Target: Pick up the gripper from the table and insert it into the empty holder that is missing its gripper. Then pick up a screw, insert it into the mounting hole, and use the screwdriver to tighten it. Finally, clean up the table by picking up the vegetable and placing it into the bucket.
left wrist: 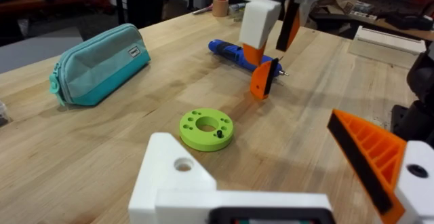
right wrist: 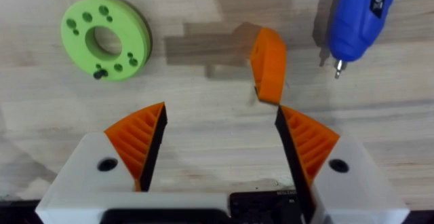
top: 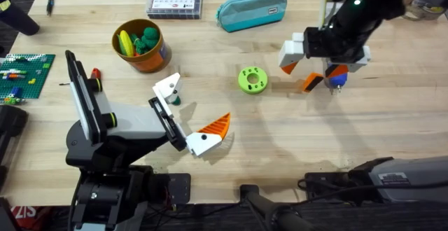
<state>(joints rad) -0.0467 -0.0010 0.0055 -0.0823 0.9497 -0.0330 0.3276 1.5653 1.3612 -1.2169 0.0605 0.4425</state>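
1. The right gripper [top: 308,63] is held wide open over the table [top: 280,147], with nothing between its pads.
2. The left gripper [top: 190,112] is likewise spread wide and empty.
3. The bucket [top: 141,47] is seen at the far left, close to the left gripper, toys heaped inside.
4. The blue screwdriver [right wrist: 363,17] is seen lying just beside the right gripper; the green ring [top: 253,79] is placed between the arms.

At the far edge of your table [top: 294,147] sit a teal pencil case [top: 252,10] and a clear lidded box [top: 174,1] (left of it); a green brick plate [top: 24,73] lies far left.

Pale wooden table [top: 280,129] with matt grain; the green ring [left wrist: 207,129] looks matt plastic (blue screwdriver [right wrist: 359,17] glossier), pouch [left wrist: 98,62] cloth.
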